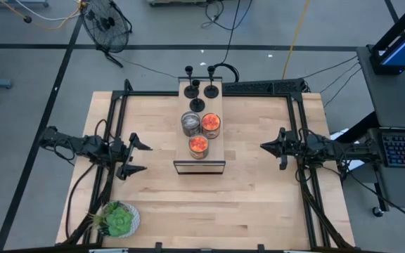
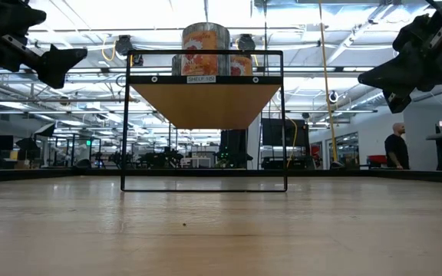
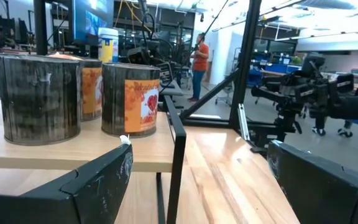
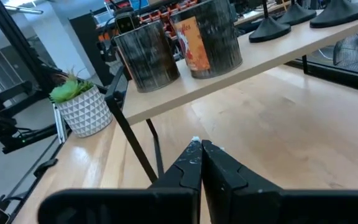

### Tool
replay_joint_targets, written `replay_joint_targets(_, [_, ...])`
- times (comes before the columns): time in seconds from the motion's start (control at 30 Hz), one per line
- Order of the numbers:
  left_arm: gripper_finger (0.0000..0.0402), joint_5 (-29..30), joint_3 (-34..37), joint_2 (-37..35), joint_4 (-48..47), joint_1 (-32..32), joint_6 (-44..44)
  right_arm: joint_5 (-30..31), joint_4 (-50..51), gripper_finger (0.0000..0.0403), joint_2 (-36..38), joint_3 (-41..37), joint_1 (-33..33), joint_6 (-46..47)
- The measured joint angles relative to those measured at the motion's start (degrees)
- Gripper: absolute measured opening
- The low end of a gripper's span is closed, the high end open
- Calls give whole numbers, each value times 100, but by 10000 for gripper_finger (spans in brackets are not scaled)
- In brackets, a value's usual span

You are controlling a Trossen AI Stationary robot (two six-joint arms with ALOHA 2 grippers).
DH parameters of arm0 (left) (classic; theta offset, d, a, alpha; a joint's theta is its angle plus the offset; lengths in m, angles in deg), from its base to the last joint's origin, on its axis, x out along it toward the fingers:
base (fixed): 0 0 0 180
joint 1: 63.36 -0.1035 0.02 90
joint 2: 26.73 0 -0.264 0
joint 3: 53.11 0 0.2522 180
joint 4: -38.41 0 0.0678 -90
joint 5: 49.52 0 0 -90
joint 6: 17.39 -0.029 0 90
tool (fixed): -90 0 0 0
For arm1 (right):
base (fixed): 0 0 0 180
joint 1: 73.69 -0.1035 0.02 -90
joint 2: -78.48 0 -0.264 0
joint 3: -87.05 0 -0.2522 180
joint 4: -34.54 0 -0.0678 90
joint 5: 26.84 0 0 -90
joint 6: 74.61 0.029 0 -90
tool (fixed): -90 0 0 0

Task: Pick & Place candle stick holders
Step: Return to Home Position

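Three matte-black candle stick holders (image 1: 197,104) stand on their round bases at the far end of a small raised wooden shelf (image 1: 181,163). All three of them show in the right wrist view (image 4: 269,28). Three jars (image 1: 198,145) stand on the shelf's nearer part. My left gripper (image 1: 140,158) is open and empty to the left of the shelf, with its fingers wide apart in the left wrist view (image 3: 197,180). My right gripper (image 1: 264,147) is shut and empty to the right of the shelf, and its tips meet in the right wrist view (image 4: 199,146).
The shelf stands on a thin black frame (image 2: 204,188), with the table top showing under it. A potted green plant (image 1: 118,219) sits at the table's near left corner. Black rails (image 1: 111,133) run along the table's left and right sides. A person (image 2: 396,146) stands in the room behind.
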Motion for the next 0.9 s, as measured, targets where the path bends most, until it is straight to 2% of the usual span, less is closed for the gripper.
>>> replay_joint_targets(0.33, [379, 2, 0, 0, -8, 1, -241, -4, -177, 0, -13, -132, 0, 369])
replay_joint_targets(0.57, [379, 4, 0, 0, -66, 0, -281, -4, -148, 0, -11, -146, 0, -645])
replay_joint_targets(0.9, [379, 7, 0, 0, -55, 2, -263, -4, -222, 0, -37, -157, 0, -481])
